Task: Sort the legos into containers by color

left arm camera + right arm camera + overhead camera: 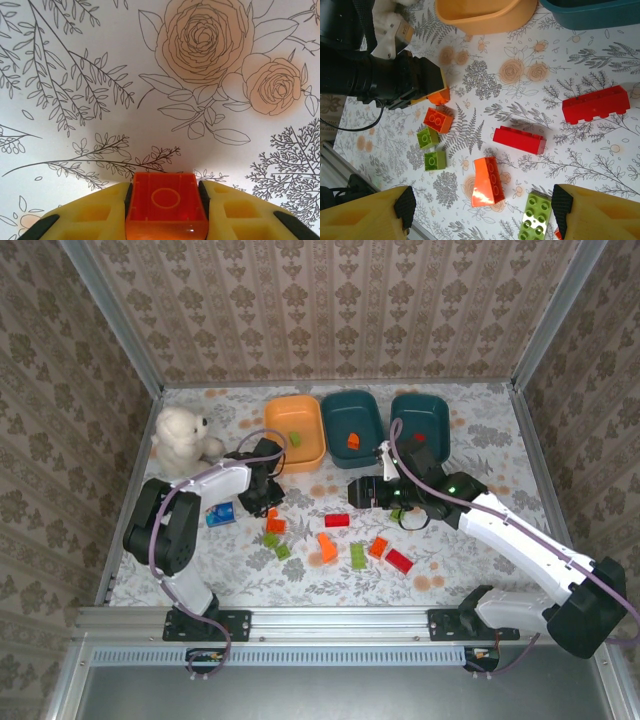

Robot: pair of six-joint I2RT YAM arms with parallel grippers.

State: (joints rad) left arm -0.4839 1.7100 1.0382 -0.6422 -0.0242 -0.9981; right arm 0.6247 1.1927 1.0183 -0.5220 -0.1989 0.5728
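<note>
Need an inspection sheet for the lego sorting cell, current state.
Surface: floral cloth, flat.
Job's things: orange tray holds a green lego; middle teal tray an orange lego; right teal tray apparently a red lego; loose bricks lie mid-table.
Clutter: teddy bear and blue-and-pink block, at the left.
Hands: left hand shut on an orange brick; right hand open, empty.
Cables: purple cables run along both arms.
Surroundings: patterned walls, aluminium frame.
</note>
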